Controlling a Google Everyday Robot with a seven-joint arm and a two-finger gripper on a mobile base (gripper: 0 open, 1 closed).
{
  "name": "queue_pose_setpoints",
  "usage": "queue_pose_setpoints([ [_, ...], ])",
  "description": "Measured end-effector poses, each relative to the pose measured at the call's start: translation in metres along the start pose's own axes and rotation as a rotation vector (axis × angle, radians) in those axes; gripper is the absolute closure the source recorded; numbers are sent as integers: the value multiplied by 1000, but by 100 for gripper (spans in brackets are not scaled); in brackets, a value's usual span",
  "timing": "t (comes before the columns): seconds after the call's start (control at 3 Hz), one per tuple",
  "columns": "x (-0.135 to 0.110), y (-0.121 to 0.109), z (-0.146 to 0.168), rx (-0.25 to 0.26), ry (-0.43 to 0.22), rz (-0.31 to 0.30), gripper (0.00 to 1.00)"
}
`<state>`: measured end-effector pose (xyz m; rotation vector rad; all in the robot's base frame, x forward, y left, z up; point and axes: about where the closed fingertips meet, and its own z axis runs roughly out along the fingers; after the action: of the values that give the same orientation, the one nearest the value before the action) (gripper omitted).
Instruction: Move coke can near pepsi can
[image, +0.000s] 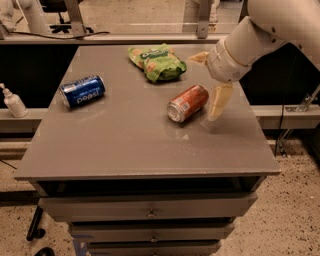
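The wide-spread, empty tool (203, 88) is hovering beside the red-orange metal coke can (187, 103), centre-right. Grasping it is probably coming next.

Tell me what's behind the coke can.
A green snack bag lies behind the coke can, apart from it, toward the table's far edge. The open end effector hangs at the can's right. The arm covers the table's far right corner.
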<state>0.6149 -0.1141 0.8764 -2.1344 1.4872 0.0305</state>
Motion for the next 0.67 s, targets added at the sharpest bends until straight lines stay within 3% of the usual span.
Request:
queue_pose_setpoints([
  [0.33,-6,-1,18,-40,-21,-50,18],
  [0.67,-6,-1,26,-65,-28,-68,42],
])
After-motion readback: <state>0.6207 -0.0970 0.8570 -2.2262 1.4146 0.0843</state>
